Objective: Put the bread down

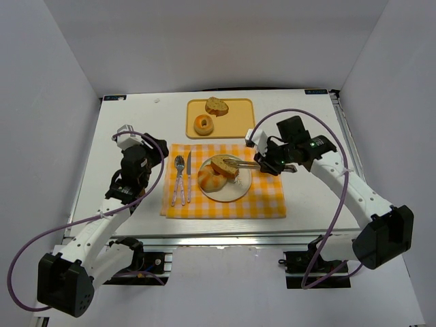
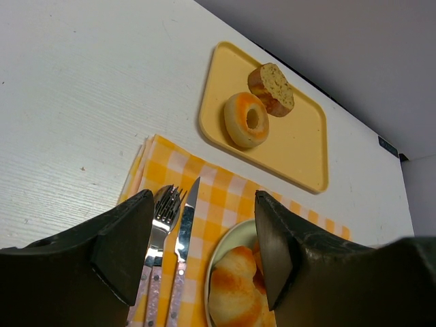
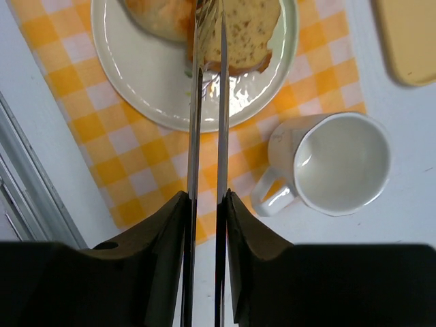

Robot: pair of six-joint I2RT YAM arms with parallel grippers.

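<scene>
My right gripper [image 1: 274,162] is shut on a pair of metal tongs [image 3: 194,102], its jaws pressing the two arms close together [image 3: 206,199]. The tongs' tips pinch a seeded bread slice [image 1: 225,165] over the white plate [image 1: 235,193]. The slice [image 3: 248,27] lies against an orange bun [image 1: 209,180] on that plate [image 3: 136,68]; I cannot tell if it rests fully. My left gripper [image 1: 139,155] is open and empty [image 2: 204,238], hovering left of the checked cloth [image 1: 266,201].
A yellow tray [image 1: 238,117] at the back holds a bagel [image 1: 203,125] and another bread slice [image 1: 216,105]; the left wrist view also shows the tray [image 2: 300,146]. A fork [image 1: 178,177] and a knife [image 1: 188,174] lie left of the plate. A white mug [image 3: 340,163] stands beside the plate.
</scene>
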